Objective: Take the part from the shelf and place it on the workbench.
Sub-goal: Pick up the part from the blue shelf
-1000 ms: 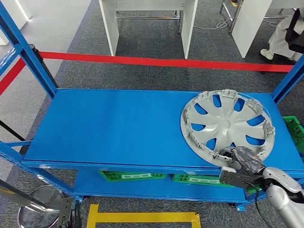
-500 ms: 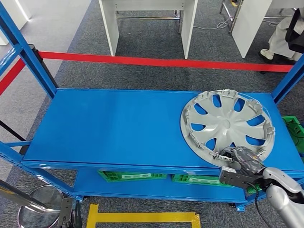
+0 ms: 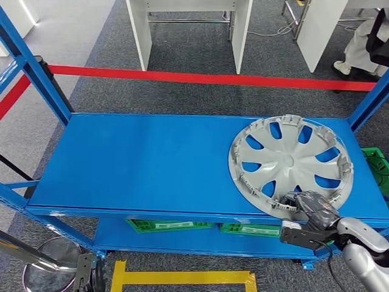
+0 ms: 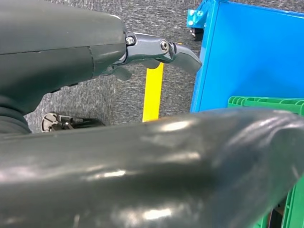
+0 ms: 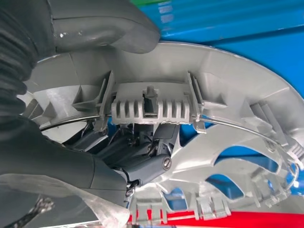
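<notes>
Silver hubcap [image 3: 290, 162] lying inner side up on the top deck of the blue shelf [image 3: 137, 161], at its right end, near rim close to the front edge. Right hand [image 3: 312, 210] at that near rim, coming in from the lower right on the silver arm; in the right wrist view the thick grey thumb [image 5: 107, 23] over the outside of the hubcap [image 5: 222, 109] rim and the darker fingers [image 5: 143, 156] curled in behind a ribbed clip, so the rim gripped between them. Whether the near edge is raised off the deck, impossible to tell. Left hand [image 4: 157, 50] low beside the shelf's front left corner, nothing in it, one finger stretched out over grey carpet and a strip of yellow tape [image 4: 153, 92]; a green crate [image 4: 265, 102] on the lower level near it. Same yellow tape [image 3: 183, 278] on the floor before the shelf in the head view, green crates [image 3: 169, 225] on the lower deck beneath the top one, another green crate [image 3: 377, 167] past the right end. Red line [image 3: 206, 79] across the carpet behind the shelf, white furniture legs [image 3: 142, 33] beyond it, and a person's leg and shoe [image 3: 353, 58] at the far right.
</notes>
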